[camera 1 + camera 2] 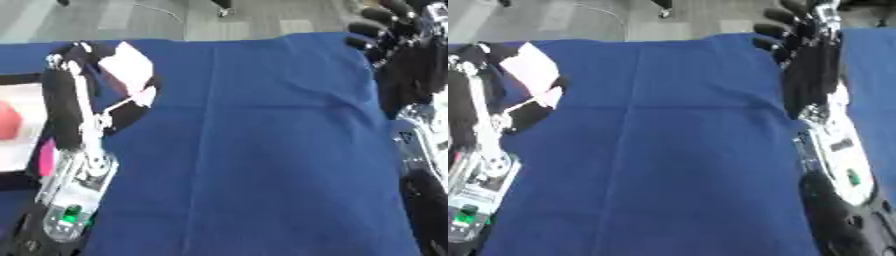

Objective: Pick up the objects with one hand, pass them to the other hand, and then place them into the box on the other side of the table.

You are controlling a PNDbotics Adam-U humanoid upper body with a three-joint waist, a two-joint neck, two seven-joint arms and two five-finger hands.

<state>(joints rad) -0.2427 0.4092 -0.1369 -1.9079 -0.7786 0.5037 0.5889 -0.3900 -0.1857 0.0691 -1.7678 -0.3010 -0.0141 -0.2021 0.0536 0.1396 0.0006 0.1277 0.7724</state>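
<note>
Fingers of the left hand [105, 75] curl around a white object [129, 65], holding it above the far-left part of the blue cloth [254, 150]. Fingers of the right hand [794, 35] are straight and spread, holding nothing, raised at the far-right edge of the cloth.

Task status, as judged from this moment:
- Pickup: done. The white object is off the cloth and in the left hand.
- Handover: not yet done. The hands are well apart, with the bare middle of the cloth between them.
- Placement: not yet done. No box on the right side is visible in either view.

At the left edge a white tray [19, 145] shows, with a red thing in it; this likely remains to be moved.

Orientation: the white object appears flat and roughly rectangular. Its long axis runs diagonally, from far left to near right. The fingers cover its near end, so its full outline cannot be told.
</note>
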